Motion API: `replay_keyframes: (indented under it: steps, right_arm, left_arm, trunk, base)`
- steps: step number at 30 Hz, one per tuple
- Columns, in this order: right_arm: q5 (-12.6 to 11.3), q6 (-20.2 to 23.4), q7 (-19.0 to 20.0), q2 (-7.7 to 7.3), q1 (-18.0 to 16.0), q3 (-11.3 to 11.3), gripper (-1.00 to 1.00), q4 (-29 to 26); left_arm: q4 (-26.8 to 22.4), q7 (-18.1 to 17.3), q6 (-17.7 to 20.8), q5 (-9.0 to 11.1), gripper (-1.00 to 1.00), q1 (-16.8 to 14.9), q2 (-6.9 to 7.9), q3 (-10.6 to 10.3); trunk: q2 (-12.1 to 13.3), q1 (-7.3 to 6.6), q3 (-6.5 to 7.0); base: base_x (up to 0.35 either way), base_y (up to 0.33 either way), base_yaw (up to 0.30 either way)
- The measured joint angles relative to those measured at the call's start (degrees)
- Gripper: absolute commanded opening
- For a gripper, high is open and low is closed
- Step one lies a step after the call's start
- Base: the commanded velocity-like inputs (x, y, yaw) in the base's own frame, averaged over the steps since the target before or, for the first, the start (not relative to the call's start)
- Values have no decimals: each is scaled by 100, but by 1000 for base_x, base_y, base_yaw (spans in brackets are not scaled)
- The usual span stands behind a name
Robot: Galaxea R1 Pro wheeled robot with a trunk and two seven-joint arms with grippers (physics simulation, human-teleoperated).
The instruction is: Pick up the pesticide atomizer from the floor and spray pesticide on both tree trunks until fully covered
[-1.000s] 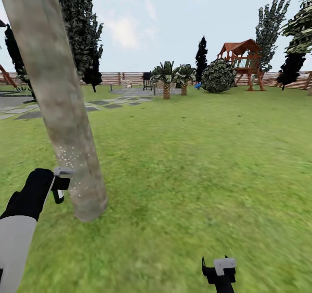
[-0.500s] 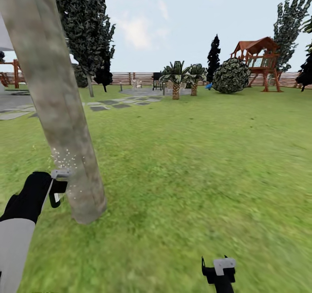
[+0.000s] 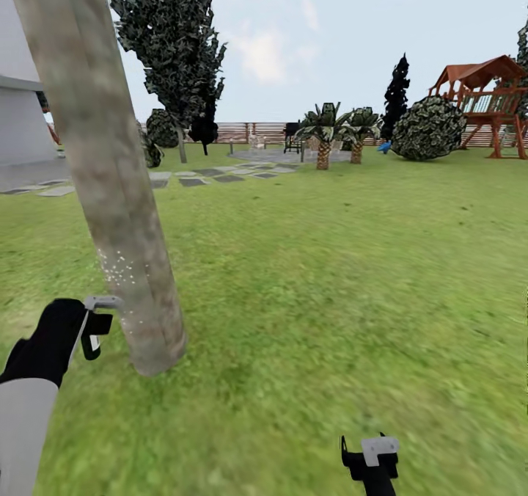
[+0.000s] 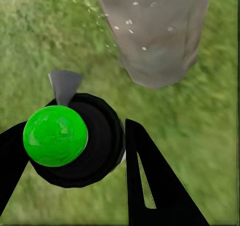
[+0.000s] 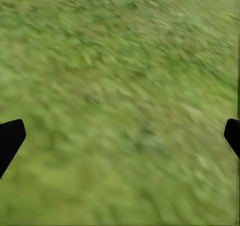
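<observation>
One tree trunk (image 3: 110, 188), thick and mottled grey-brown, leans up from the lawn at the left of the head view. Its base (image 4: 155, 35) also stands close ahead in the left wrist view. My left gripper (image 3: 94, 329) is shut on the pesticide atomizer (image 4: 55, 136), a black body with a bright green round top. Its grey nozzle (image 3: 104, 303) points at the trunk from a short gap. Tiny white specks of pesticide (image 3: 117, 268) dot the bark just above the nozzle. My right gripper (image 3: 370, 458) hangs open and empty low over the grass, its fingertips (image 5: 10, 138) far apart.
Green lawn (image 3: 330, 261) stretches ahead to a slatted wooden fence (image 3: 249, 130). A dark cypress-like tree (image 3: 176, 48), short palms (image 3: 323, 133), a round shrub (image 3: 429, 129) and a wooden playhouse (image 3: 488, 96) stand far off. Stepping stones (image 3: 213, 177) and a pale building wall (image 3: 18, 114) lie at the left.
The camera has turned left, so the far scenery slid right and a pale wall came in. My left gripper with the atomizer stays beside the trunk's base, slightly lower. The specks persist.
</observation>
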Motion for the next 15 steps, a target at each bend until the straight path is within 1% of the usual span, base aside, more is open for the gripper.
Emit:
replay_keyframes:
  steps: [4,7,11,12,14,15]
  right_arm:
    - [0,-1,-4,0,0,0,100,0]
    - [0,-2,-3,0,0,0,100,0]
    - [0,-6,-6,0,-1,0,100,1]
    - [0,-6,-4,0,-1,0,100,1]
    - [0,-6,-2,0,-1,0,100,1]
    - [1,-5,0,0,0,0,100,1]
  left_arm:
    - [9,0,-6,17,-100,132,-5,-3]
    - [9,1,-8,14,-100,147,-21,-6]
    - [19,0,-2,7,-100,160,-25,-1]
    - [22,4,-3,4,-100,199,-25,-1]
    - [25,2,-15,-6,-100,407,-5,14]
    - [30,2,-21,-8,-100,461,9,81]
  trunk:
    - [0,0,0]
    - [0,0,0]
    - [0,0,0]
    - [0,0,0]
    - [0,-1,0]
    - [0,-1,0]
  base:
    - [1,-272,4]
    - [0,-272,23]
    - [0,-272,221]
    - [30,-272,272]
    - [128,-246,275]
    - [227,-184,276]
